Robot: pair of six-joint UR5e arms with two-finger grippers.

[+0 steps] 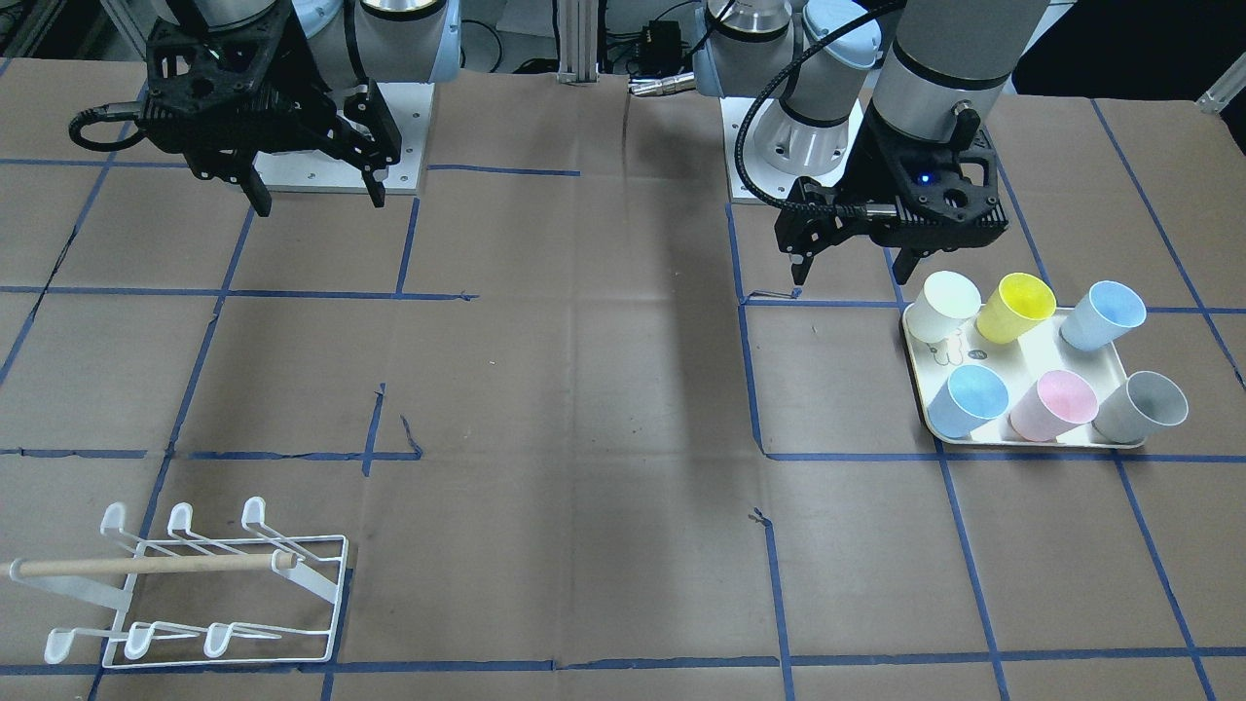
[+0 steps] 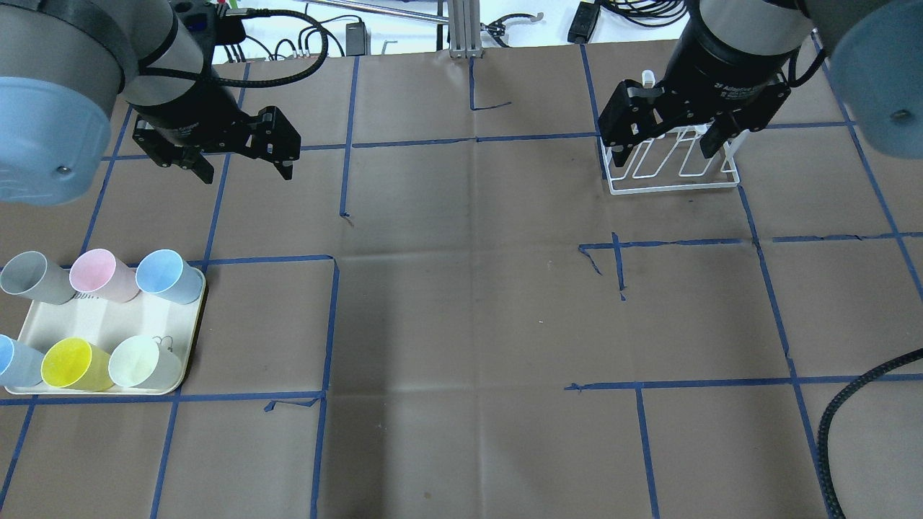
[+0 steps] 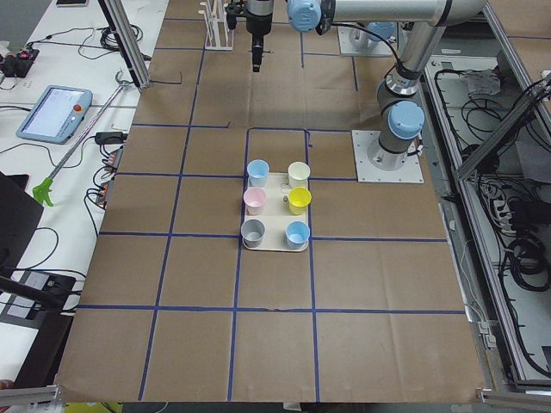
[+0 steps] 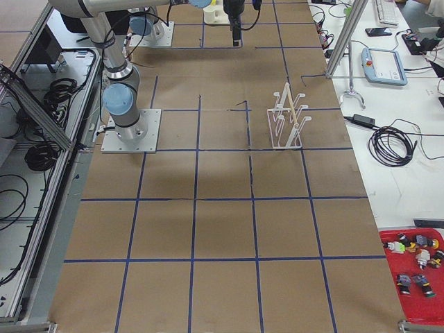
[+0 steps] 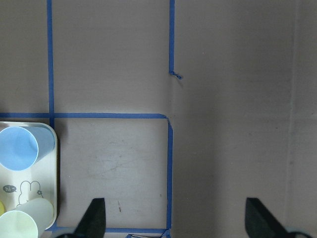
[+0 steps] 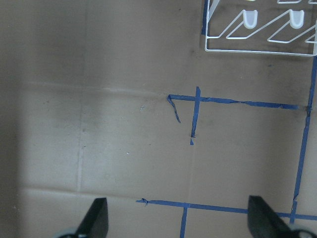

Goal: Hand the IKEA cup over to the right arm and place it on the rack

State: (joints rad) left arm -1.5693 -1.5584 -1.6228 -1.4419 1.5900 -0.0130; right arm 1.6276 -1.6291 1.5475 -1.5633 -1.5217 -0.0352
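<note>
Several plastic cups lie on a cream tray (image 1: 1017, 358): white (image 1: 949, 304), yellow (image 1: 1017, 305), two blue (image 1: 1105, 313), pink (image 1: 1056, 404) and grey (image 1: 1144, 406). My left gripper (image 1: 857, 265) hangs open and empty just beside the tray's robot-side end, above the table. Its wrist view shows a blue cup (image 5: 17, 148) and the white cup (image 5: 20, 225) at the left edge. My right gripper (image 2: 660, 158) is open and empty, high over the table, overlapping the white wire rack (image 2: 670, 174) in the overhead view. The rack (image 1: 224, 594) holds no cup.
Brown paper with blue tape lines covers the table (image 2: 469, 303). The arms' base plates (image 1: 331, 146) sit at the robot's edge. A pendant (image 4: 385, 66) and cables lie on the side bench, with a red parts tray (image 4: 416, 267).
</note>
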